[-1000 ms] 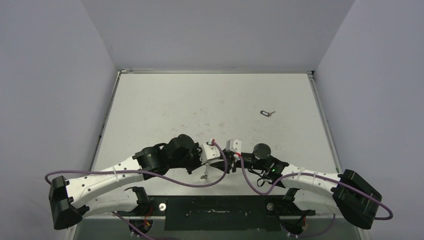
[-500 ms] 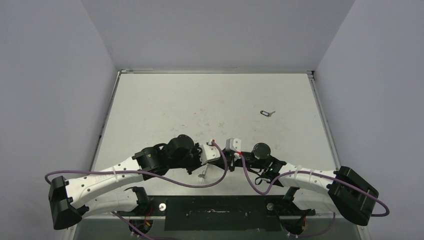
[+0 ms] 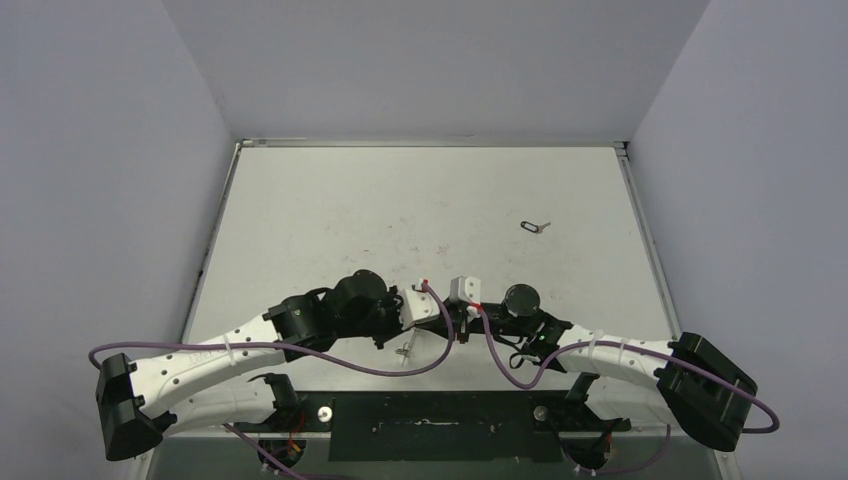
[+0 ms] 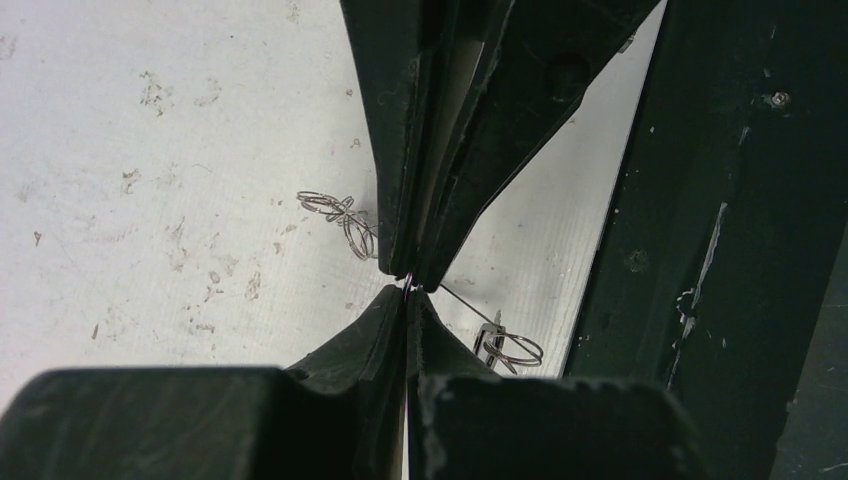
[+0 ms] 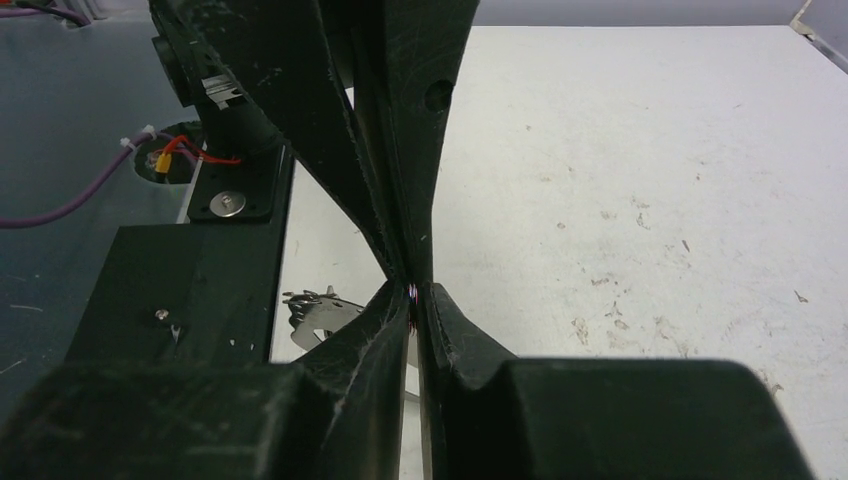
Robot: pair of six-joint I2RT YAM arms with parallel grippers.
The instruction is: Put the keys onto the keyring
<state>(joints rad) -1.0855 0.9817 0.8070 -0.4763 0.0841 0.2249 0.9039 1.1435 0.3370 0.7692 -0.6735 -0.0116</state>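
Observation:
The keys (image 3: 535, 225), a tiny silver key on a small black loop, lie alone on the table at the far right. Near the front edge my two grippers meet tip to tip. My left gripper (image 4: 408, 290) is shut on the thin wire of the keyring (image 4: 470, 308), which carries tiny silver rings (image 4: 515, 348). My right gripper (image 5: 412, 292) is shut on the same wire, with a glint of it between the tips. A small silver piece (image 5: 315, 315) hangs from the ring below. In the top view the left gripper (image 3: 446, 320), the right gripper (image 3: 458, 322) and the dangling keyring (image 3: 405, 348) sit close together.
The black mounting plate (image 3: 430, 425) and the table's front edge (image 4: 600, 250) lie just beneath the grippers. Purple cables (image 3: 440, 355) loop around both arms. Walls close in the table on three sides, with the white tabletop (image 3: 400, 210) stretching beyond.
The right gripper's jaws have closed onto the keyring wire and the right arm has shifted slightly left. The dangling silver piece has swung a little. The left gripper stays shut.

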